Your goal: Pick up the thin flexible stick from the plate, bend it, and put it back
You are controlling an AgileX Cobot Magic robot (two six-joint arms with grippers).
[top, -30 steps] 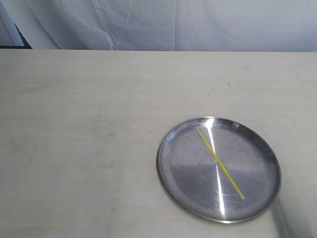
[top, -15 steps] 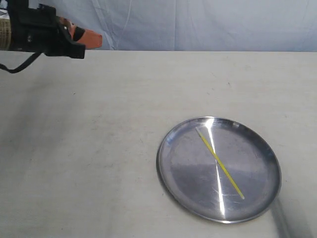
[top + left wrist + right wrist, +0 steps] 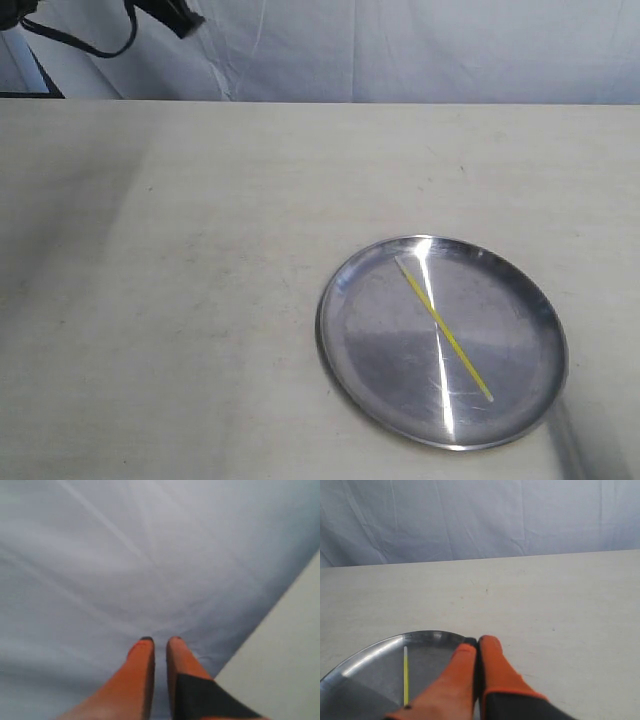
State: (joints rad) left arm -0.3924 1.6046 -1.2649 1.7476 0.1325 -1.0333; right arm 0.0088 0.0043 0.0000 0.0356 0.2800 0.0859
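The silver plate (image 3: 380,375) lies on the table toward the front right. A thin yellow stick (image 3: 445,330) rests straight and diagonal across its middle. In the right wrist view my right gripper (image 3: 477,641) is shut and empty, its orange fingers pressed together above the plate's rim (image 3: 370,650), with the stick (image 3: 405,675) lying just beside them. My left gripper (image 3: 160,640) is raised far from the plate and points at the cloth backdrop. Its fingers stand almost together with only a thin slit between them, holding nothing. The exterior view shows only the left arm's black end (image 3: 185,17) and a cable.
The pale table (image 3: 200,250) stretches wide to the left of the plate. A grey-white cloth (image 3: 400,50) hangs behind the table's far edge.
The left arm appeared at the far left with its orange fingers showing, then moved until only its black end and cable show. The plate and stick have not moved.
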